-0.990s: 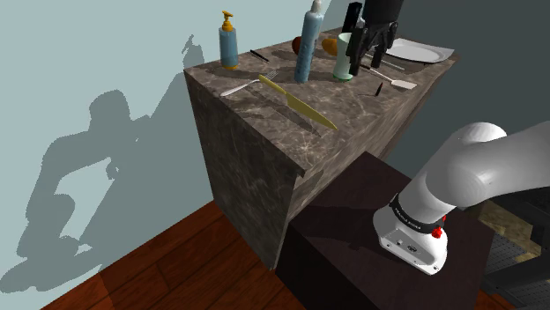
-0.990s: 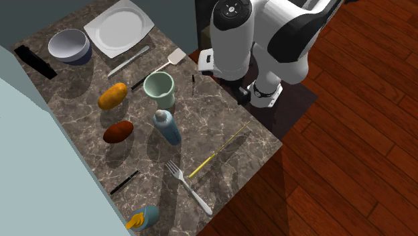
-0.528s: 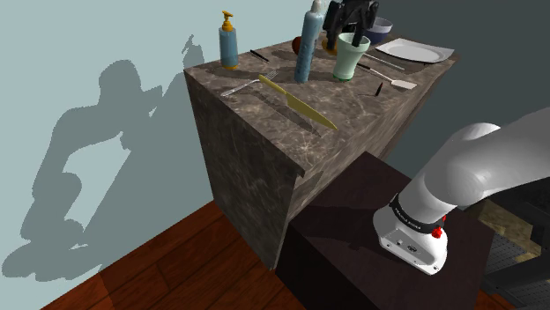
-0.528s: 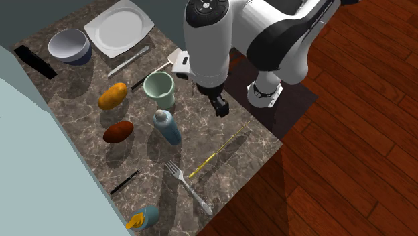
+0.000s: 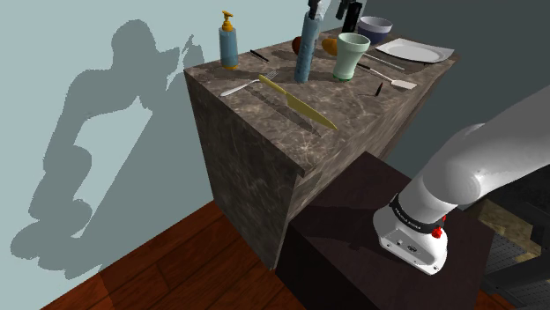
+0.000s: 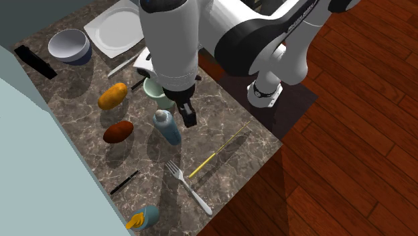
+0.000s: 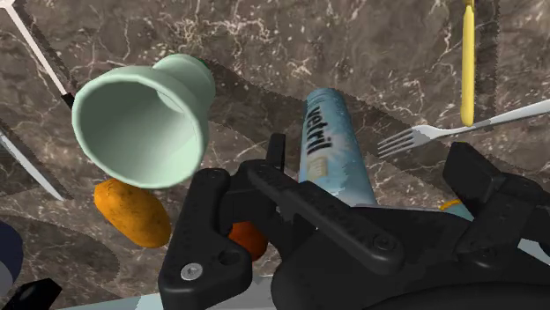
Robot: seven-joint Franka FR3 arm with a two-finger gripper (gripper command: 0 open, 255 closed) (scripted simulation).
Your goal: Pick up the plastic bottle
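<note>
The plastic bottle [image 5: 305, 51] is tall and blue and stands upright in the middle of the marble counter [image 5: 353, 110], beside a pale green cup [image 5: 351, 56]. My black gripper [image 5: 328, 11] hangs at the shoulder view's top edge, just above the bottle's cap. From the second exterior view the bottle [image 6: 168, 127] stands just left of the gripper [image 6: 185, 111], whose arm covers part of the cup [image 6: 157, 91]. In the wrist view the bottle [image 7: 328, 141] lies between the open gripper's [image 7: 339, 173] fingers, which do not touch it.
A soap dispenser [image 5: 228, 40] with an orange pump stands at the counter's far corner. A fork [image 6: 191, 188] and a yellow knife [image 6: 218, 153] lie near the edge. Two potatoes [image 6: 112, 96], a bowl [image 6: 69, 45], a plate [image 6: 119, 27] and a spatula lie beyond the cup.
The arm has swung across the counter from near the plate, past the cup, to above the bottle. The gripper has risen toward the shoulder view's top edge.
</note>
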